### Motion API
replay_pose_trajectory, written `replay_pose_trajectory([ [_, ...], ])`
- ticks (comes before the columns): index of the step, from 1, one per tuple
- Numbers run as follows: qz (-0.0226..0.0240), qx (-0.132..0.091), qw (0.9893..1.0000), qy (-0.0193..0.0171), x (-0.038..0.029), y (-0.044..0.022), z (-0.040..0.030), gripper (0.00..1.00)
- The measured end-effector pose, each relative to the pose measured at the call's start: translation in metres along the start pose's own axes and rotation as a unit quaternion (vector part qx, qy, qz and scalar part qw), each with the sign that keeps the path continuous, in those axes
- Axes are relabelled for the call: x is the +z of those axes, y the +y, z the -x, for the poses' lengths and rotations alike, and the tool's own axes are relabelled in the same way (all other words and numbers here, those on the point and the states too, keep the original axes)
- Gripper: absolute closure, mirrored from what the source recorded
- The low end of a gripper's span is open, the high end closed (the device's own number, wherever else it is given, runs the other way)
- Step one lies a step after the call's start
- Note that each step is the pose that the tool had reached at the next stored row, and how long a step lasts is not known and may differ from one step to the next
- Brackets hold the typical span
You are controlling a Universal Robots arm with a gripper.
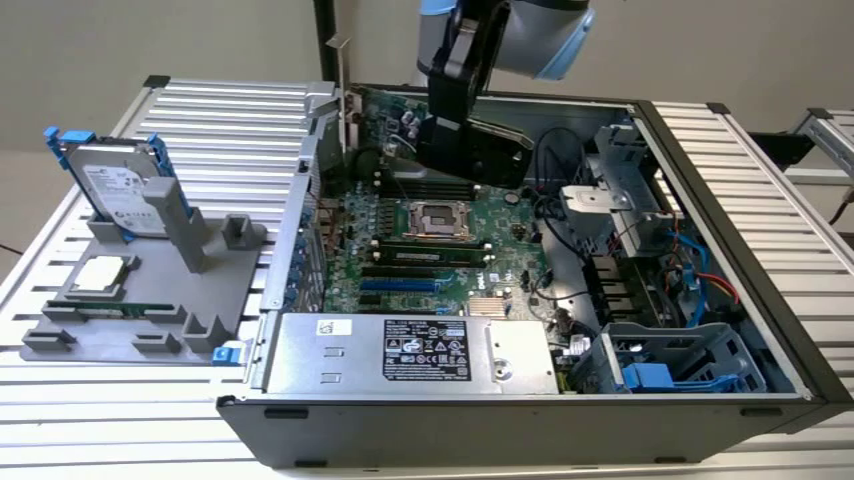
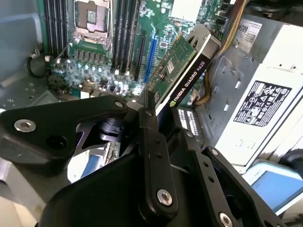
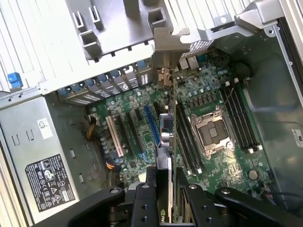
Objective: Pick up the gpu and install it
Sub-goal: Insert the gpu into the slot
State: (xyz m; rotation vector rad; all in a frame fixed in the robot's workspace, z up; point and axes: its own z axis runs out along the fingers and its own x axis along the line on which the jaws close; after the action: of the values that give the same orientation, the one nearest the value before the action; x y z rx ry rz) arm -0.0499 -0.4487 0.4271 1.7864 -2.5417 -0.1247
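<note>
The gpu point(image 1: 390, 118) is a green card with a silver bracket point(image 1: 344, 88) on one end, held on edge above the motherboard point(image 1: 441, 250) inside the open computer case. My gripper point(image 1: 463, 150) is shut on it from above, near the middle of its length. In the second wrist view the gpu point(image 2: 176, 61) sticks out past my black fingers point(image 2: 150, 127), with its black cooler side showing. In the first wrist view the gpu point(image 3: 172, 118) is seen edge-on, its bracket point(image 3: 163, 52) close to the case's rear slot openings. It hangs over the expansion slots point(image 3: 150, 124).
A grey fixture point(image 1: 147, 300) on the exterior view's left carries a hard drive with blue rails point(image 1: 118, 185), a processor point(image 1: 104, 276) and a memory stick point(image 1: 127, 308). Inside the case are the power supply point(image 1: 400, 350), the processor socket point(image 1: 434, 220), cables and a drive cage point(image 1: 667, 360).
</note>
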Motion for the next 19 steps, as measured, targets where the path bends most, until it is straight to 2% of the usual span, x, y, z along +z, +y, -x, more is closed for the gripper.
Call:
replay_pose_trajectory([
  [5, 0.0006, -0.029, 0.9996, 0.0025, -0.0001, 0.0, 0.0, 1.0],
  [10, 0.0012, -0.06, 0.9982, 0.0051, -0.0002, 0.0, 0.0, 1.0],
  [15, 0.0018, -0.094, 0.9955, 0.0079, -0.0002, 0.0, 0.0, 1.0],
  [19, 0.0024, -0.122, 0.9925, 0.0103, -0.0003, 0.0, 0.0, 1.0],
])
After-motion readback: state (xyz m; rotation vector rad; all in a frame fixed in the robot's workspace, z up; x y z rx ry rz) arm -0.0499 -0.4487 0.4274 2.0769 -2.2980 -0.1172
